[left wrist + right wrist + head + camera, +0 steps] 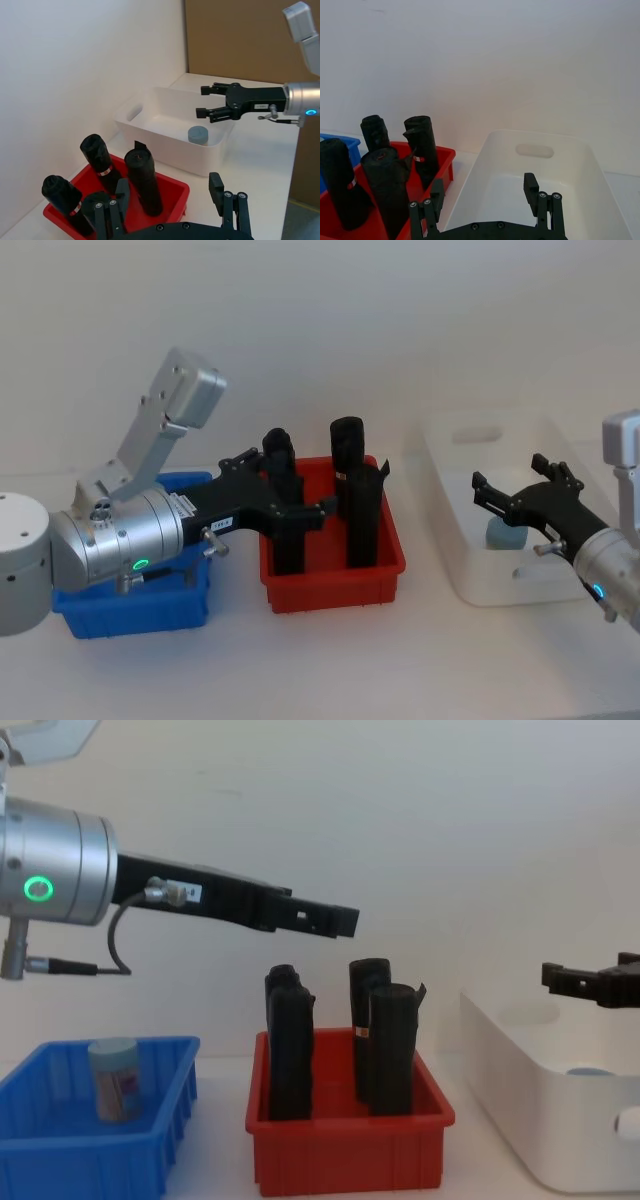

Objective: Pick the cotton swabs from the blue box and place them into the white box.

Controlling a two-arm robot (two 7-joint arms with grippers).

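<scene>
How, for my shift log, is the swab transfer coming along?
Done: one cotton swab tub sits in the white box. In hand: nothing; the right gripper hovers over that box, jaws open, and the left gripper above the red bin, jaws open. Left: a second tub stands in the blue box.

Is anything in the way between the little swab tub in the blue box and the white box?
Yes. The red plastic bin with its tall black rolls stands between the bright blue ribbed box holding the clear swab tub and the glossy white tub. The left pincer hangs above those rolls.
</scene>
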